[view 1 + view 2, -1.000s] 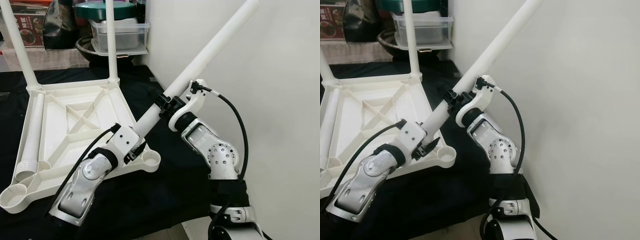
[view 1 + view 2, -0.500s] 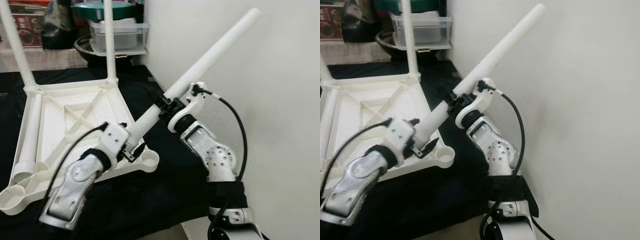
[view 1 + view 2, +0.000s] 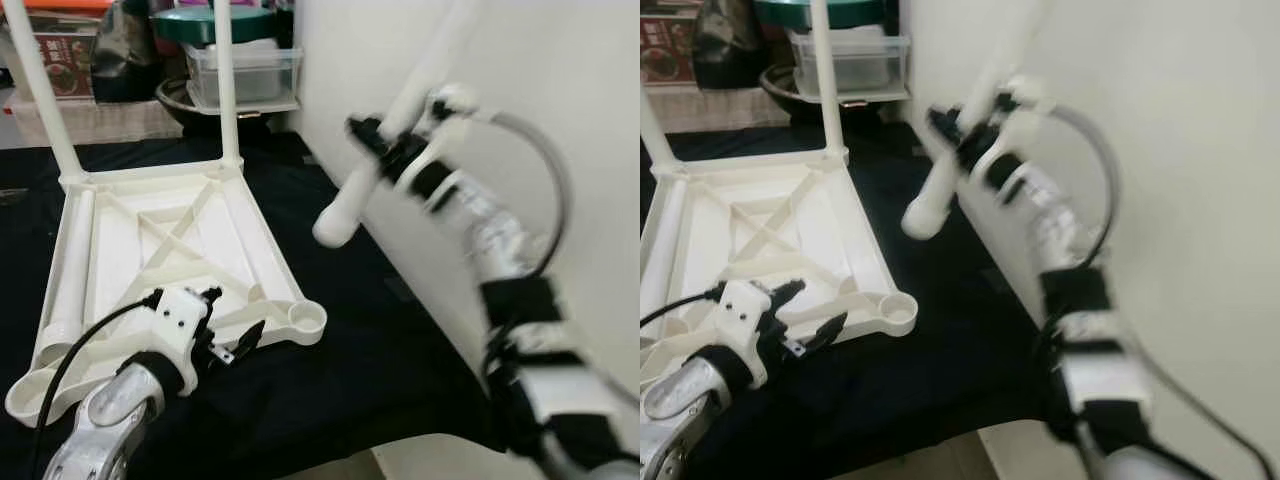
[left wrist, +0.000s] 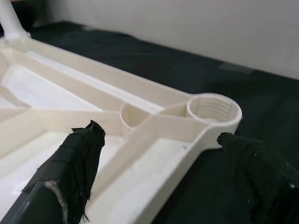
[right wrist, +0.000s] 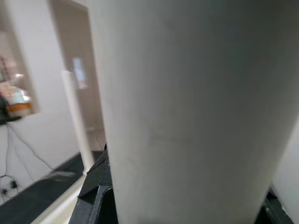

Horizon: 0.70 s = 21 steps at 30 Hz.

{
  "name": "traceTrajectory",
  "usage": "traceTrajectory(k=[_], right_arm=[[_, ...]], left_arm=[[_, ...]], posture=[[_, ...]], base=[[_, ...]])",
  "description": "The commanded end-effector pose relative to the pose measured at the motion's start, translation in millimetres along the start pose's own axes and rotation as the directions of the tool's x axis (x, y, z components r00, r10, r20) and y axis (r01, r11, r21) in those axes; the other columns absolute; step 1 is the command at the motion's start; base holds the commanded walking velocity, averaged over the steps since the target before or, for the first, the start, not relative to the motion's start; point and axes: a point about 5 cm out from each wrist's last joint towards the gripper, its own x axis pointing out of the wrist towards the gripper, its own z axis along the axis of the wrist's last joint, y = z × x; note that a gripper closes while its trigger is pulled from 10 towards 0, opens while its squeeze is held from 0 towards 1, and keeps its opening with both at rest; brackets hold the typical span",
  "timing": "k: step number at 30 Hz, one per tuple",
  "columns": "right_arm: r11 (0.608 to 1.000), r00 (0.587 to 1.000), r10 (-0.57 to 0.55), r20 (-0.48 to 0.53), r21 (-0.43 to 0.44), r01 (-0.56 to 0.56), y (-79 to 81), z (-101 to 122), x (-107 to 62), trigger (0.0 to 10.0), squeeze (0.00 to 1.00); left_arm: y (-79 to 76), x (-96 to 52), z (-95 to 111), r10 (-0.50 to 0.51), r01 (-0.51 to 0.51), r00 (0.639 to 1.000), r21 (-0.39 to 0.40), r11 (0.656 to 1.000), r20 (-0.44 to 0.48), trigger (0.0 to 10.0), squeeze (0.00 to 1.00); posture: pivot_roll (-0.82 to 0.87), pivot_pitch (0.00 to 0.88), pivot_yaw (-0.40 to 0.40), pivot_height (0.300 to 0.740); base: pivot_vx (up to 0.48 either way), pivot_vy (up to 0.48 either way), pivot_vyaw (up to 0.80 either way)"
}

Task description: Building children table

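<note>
A white plastic table top [image 3: 130, 250] lies upside down on black cloth, with two white legs [image 3: 225, 80] standing in its far corners. Another leg [image 3: 68, 270] lies loose along its left side. The near right corner socket [image 3: 306, 320] is empty and threaded inside [image 4: 214, 108]. My right gripper [image 3: 385, 150] is shut on a white leg [image 3: 345, 205], held slanted in the air above the cloth near the wall; it is blurred. My left gripper [image 3: 232, 318] is open by the table's near edge, left of the empty socket, its fingers [image 4: 79, 158] holding nothing.
A white wall [image 3: 520, 60] rises close on the right. At the back stand a clear plastic box [image 3: 245, 70] under a green lid, a dark bowl [image 3: 175, 100] and a red carton [image 3: 70, 70]. The cloth's front edge meets pale floor [image 3: 420, 455].
My left gripper has let go of the leg and dropped back to the table's near edge. My right gripper has swung the leg up and away from the socket. The camera shifted a little.
</note>
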Motion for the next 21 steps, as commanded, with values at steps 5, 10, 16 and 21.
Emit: traceTrajectory(k=[5, 10, 16, 21], right_arm=[[0.988, 0.988, 0.156, -0.009, -0.014, -0.156, 7.1, 1.2, 3.9, 0.0, 0.0], [0.98, 0.98, 0.195, -0.035, -0.019, -0.196, 7.5, -6.1, 5.9, 0.0, 0.0], [0.978, 0.978, 0.205, -0.037, -0.019, -0.206, 6.6, -7.8, 6.5, 0.0, 0.0], [0.974, 0.973, 0.222, -0.06, -0.025, -0.223, 5.6, -14.0, 5.3, 0.0, 0.0]], left_arm=[[-10.7, -3.3, 2.2, -0.042, 0.042, 0.999, -0.015, 0.999, 0.0, 10.0, 0.0], [-12.0, -5.7, 2.4, -0.047, 0.047, 0.999, -0.021, 0.999, -0.004, 10.0, 0.0], [-11.7, -7.9, 2.4, -0.047, 0.047, 0.999, -0.023, 0.999, -0.008, 10.0, 0.0], [-14.6, -11.4, 0.1, -0.055, 0.055, 0.998, -0.042, 0.998, -0.02, 10.0, 0.0]], posture=[[0.18, 0.0, -0.11, 0.74], [0.18, 0.0, -0.113, 0.74], [0.18, 0.0, -0.113, 0.74], [0.18, 0.0, -0.116, 0.74]], base=[[0.0, 0.0, 0.0], [0.0, 0.0, 0.0], [0.0, 0.0, 0.0], [0.0, 0.0, 0.0]])
